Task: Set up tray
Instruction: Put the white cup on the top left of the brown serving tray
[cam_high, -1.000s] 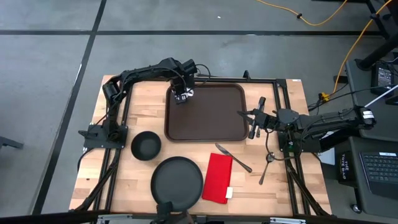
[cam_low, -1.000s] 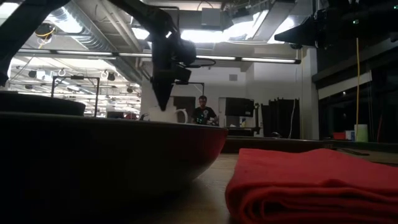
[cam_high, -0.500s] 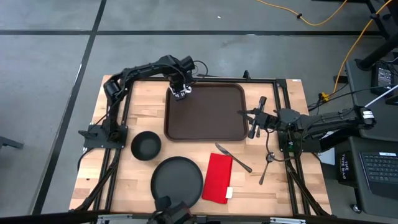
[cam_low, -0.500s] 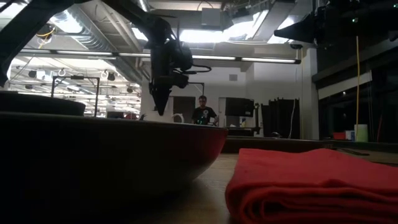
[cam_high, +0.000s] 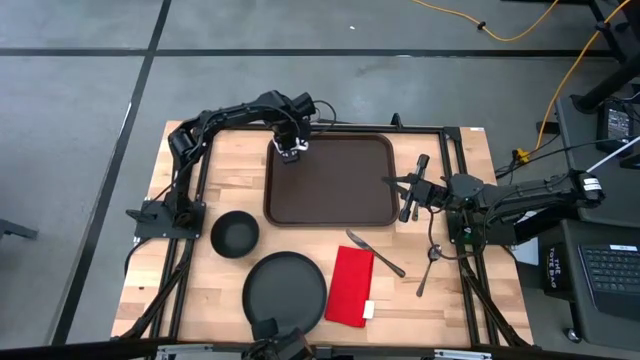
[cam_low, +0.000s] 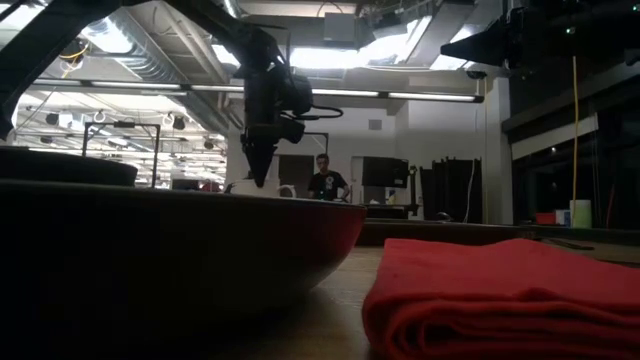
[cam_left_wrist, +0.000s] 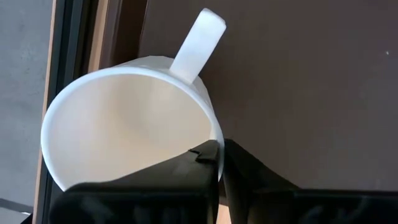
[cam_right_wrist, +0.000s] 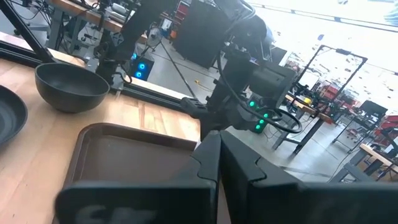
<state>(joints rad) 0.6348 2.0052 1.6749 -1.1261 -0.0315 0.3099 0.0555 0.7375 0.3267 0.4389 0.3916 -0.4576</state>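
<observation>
The dark brown tray lies on the wooden table. A white mug with a handle is upright over the tray's far left corner, close to the rim. My left gripper is shut on the mug and shows in its wrist view. My right gripper is shut and empty, held above the tray's right rim. In its wrist view it points across the tray toward the left arm. My left gripper pinches the mug's wall at the rim, some way around from the handle, with one finger inside the mug and one outside. The fingers come from above, pointing down. The mug is upright, mouth up. I cannot tell whether its base rests on the tray.
A black bowl, a round black plate and a folded red napkin lie on the near half of the table. A knife and a spoon lie to the napkin's right. Black frame rails run along both table sides.
My left gripper has stayed almost in place over the tray's far left corner with the mug. Its fingers still point straight down.
</observation>
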